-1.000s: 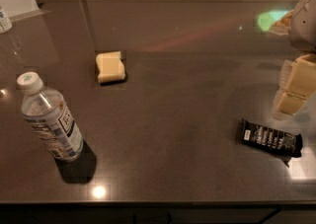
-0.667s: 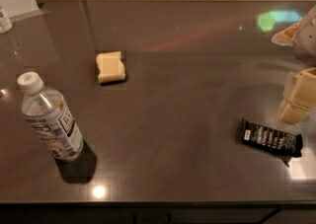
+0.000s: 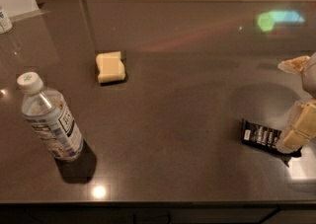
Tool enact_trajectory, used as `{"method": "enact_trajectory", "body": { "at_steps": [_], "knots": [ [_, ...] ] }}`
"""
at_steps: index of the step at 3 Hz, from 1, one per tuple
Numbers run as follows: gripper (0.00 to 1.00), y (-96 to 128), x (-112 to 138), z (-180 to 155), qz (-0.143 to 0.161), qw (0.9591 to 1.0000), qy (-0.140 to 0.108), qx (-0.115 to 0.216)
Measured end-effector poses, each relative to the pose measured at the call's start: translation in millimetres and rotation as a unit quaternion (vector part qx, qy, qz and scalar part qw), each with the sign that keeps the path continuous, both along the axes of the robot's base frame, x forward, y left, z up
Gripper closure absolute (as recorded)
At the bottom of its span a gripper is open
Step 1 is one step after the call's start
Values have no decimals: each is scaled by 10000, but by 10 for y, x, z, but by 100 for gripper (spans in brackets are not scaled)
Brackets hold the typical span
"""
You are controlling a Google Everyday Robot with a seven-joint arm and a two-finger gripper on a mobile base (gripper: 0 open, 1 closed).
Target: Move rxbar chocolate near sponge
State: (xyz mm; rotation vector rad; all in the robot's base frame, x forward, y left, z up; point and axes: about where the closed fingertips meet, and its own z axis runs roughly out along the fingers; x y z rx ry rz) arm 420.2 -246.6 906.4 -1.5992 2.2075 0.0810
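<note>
The rxbar chocolate (image 3: pixel 261 135), a flat black wrapper with white lettering, lies on the dark table at the right, near the front. The sponge (image 3: pixel 109 66), a pale-yellow foam block, sits at the left of centre, far from the bar. My gripper (image 3: pixel 295 134) is at the right edge, its cream fingers reaching down over the right end of the bar and hiding that end. The rest of the arm runs out of view to the right.
A clear water bottle (image 3: pixel 49 118) with a white cap stands upright at the front left. Part of another container (image 3: pixel 5 19) shows at the far left edge. The table's front edge (image 3: pixel 148 202) runs along the bottom.
My gripper has moved down and toward the front, from above and behind the bar to its right end. The bar, sponge and bottle have not moved.
</note>
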Motion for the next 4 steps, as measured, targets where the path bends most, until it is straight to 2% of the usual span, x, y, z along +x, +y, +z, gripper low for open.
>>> {"method": "enact_trajectory", "body": {
  "at_steps": [2,4],
  "knots": [
    [0,-47,-152,-413,-167,9984,393,377],
    [0,-86,-260,-604,-193,9981,357,455]
  ]
}}
